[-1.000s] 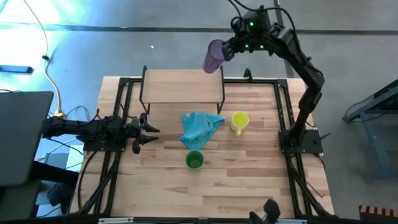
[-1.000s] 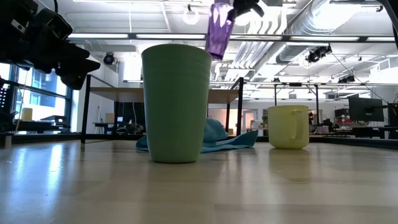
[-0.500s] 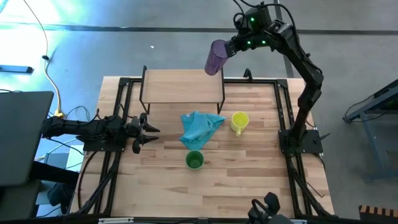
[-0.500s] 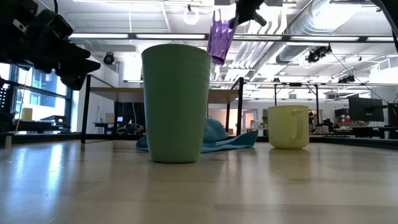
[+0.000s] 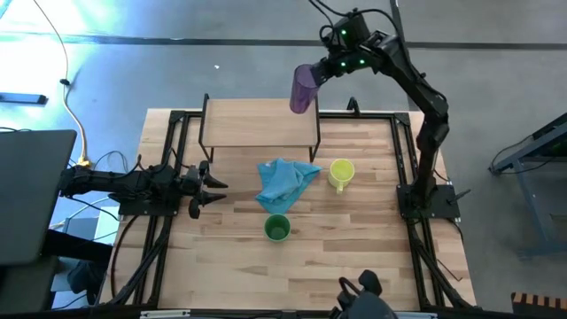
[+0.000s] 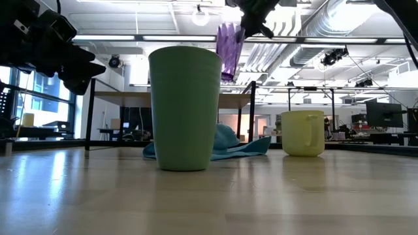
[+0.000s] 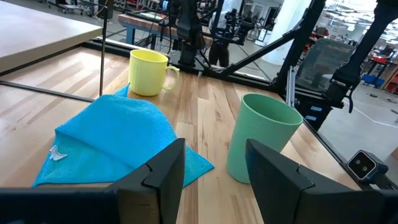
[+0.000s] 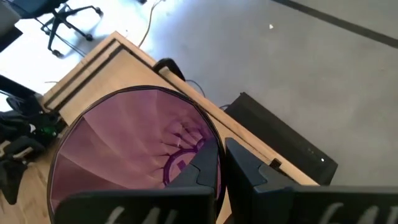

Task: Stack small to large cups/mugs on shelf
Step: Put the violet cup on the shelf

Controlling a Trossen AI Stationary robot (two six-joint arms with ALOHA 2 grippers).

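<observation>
Already aloft: your right gripper [image 5: 321,73] has the purple tumbler [image 5: 304,88] pinched by its rim, hanging over the far right corner of the shelf [image 5: 257,122].

You hold it with one finger inside the mouth and one outside, closed tight on the thin wall, as the right wrist view shows. Expect it to be light, stiff and slick, probably thin plastic, so a rim pinch can let it swing or slip; the ribbing gives little to bite on, and it hangs slightly tilted, so level it before you set it down. Your left gripper [image 7: 211,171] waits near the left edge of the worktop [image 5: 354,248], fingers apart and empty. The green cup [image 5: 277,229] has no handle: take it by the rim or around its smooth body. The yellow mug [image 5: 340,173] is squat, likely heavier; grip its wall, not the handle. Both stand on the worktop by the blue cloth [image 5: 285,181].
</observation>
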